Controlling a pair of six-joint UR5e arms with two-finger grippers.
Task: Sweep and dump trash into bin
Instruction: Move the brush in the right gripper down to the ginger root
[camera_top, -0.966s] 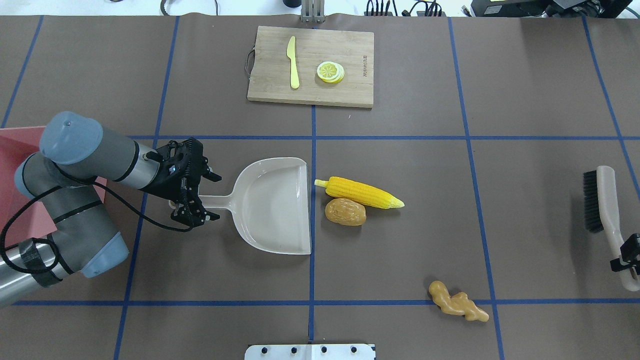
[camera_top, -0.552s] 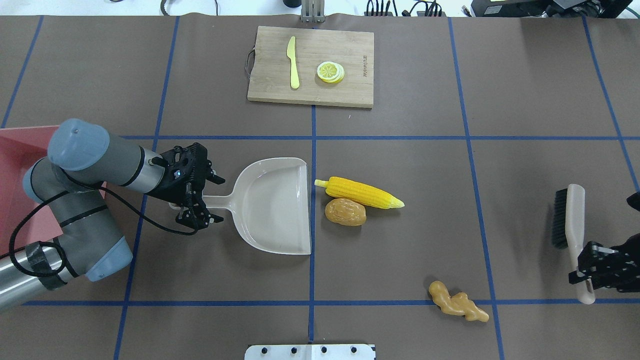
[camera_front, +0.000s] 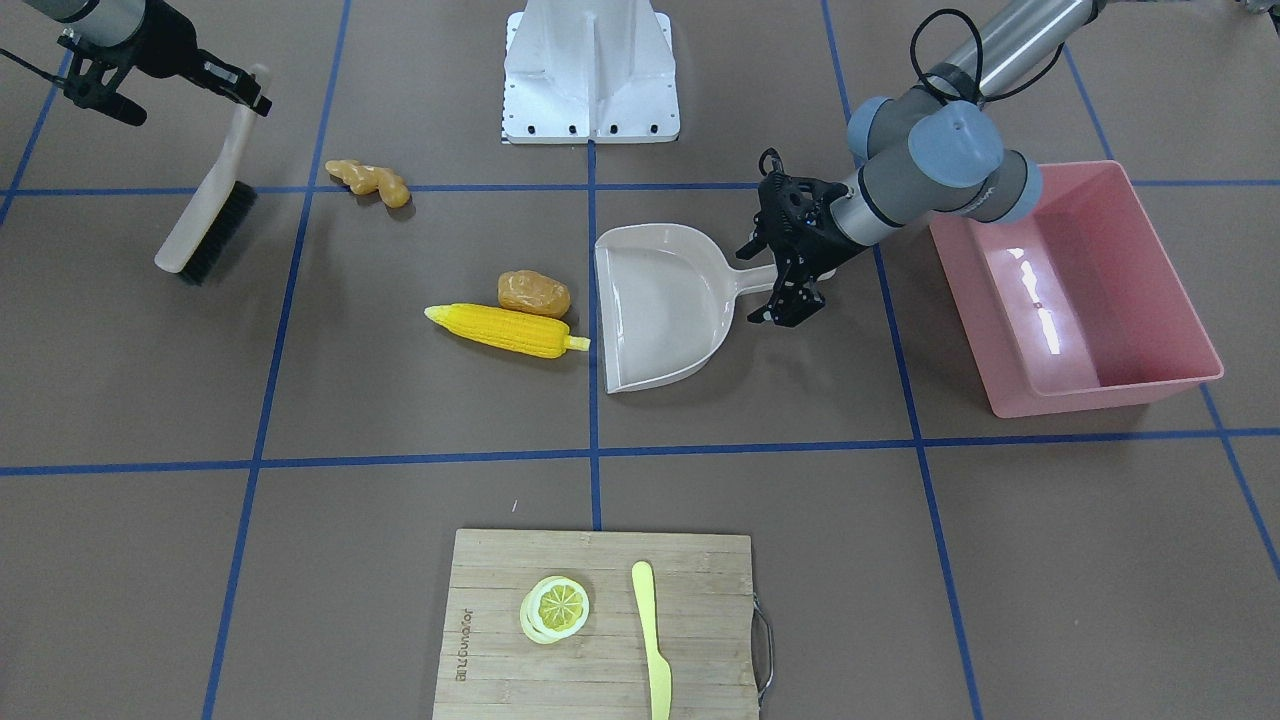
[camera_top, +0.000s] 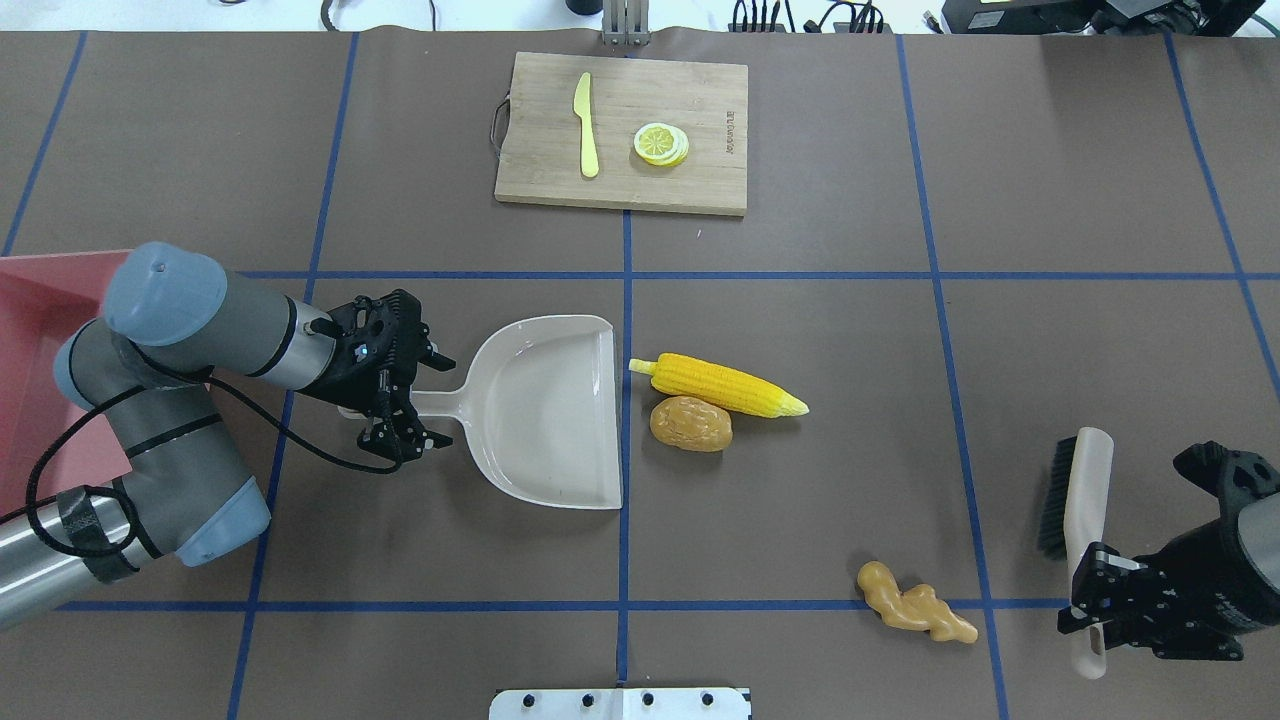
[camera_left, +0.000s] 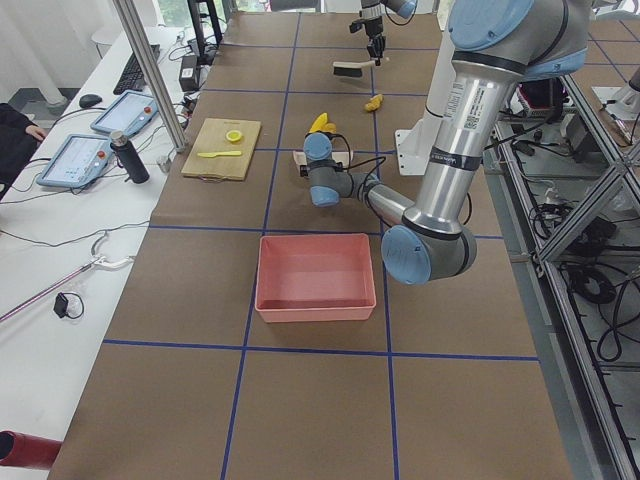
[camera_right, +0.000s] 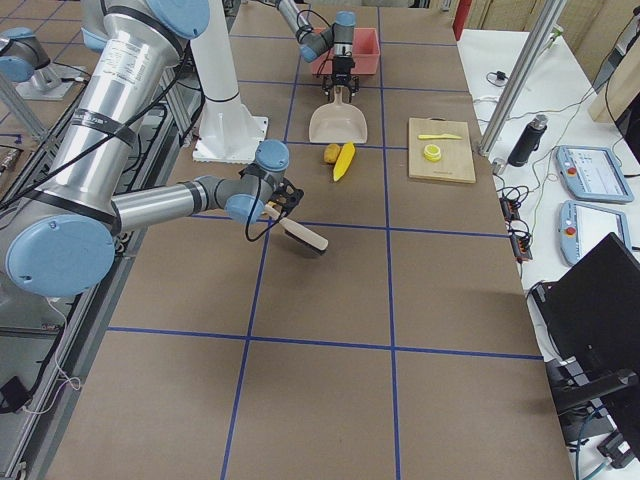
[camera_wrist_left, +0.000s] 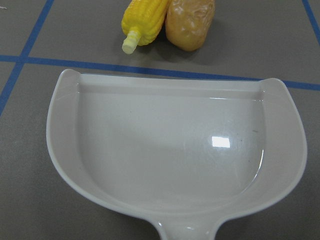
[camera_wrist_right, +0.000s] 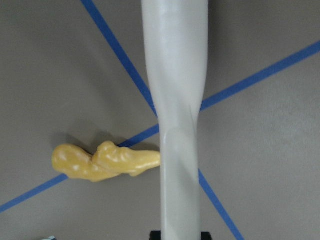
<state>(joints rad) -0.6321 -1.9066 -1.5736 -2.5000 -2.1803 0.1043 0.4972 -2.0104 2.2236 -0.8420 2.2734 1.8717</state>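
Front-facing view: the left claw (camera_front: 762, 284), right of centre, has its fingers apart, one on each side of the handle of the beige dustpan (camera_front: 660, 300). The dustpan lies flat on the tabletop (camera_front: 1000, 560), open edge toward the frame's left. Just off that edge lie the corn cob (camera_front: 505, 330) and, against its upper side, the potato (camera_front: 533, 292). The ginger root (camera_front: 368, 180) lies well apart at upper left. The pink bin (camera_front: 1110, 392) stands at the right. In the upper left corner the right claw (camera_front: 238, 92) is clamped on the handle of a brush (camera_front: 205, 225), which is tilted with its bristles low. A cutting board (camera_front: 500, 640) at the bottom carries a lemon slice (camera_front: 555, 608) and a knife (camera_front: 652, 640).

Overhead view: corn and potato lie just right of the dustpan's lip. The ginger is at lower right, near the held brush. Only a corner of the bin shows at the left edge.

Left side view: the bin sits mid-frame.

Right side view: the brush slants over the tabletop; whether its bristles touch I cannot tell.

Left wrist view: the dustpan fills the frame, with corn and potato at the top, beyond a blue tape line (camera_wrist_left: 200, 75).

Right wrist view: the brush handle runs up the centre, and the ginger lies at lower left, its tip behind the handle
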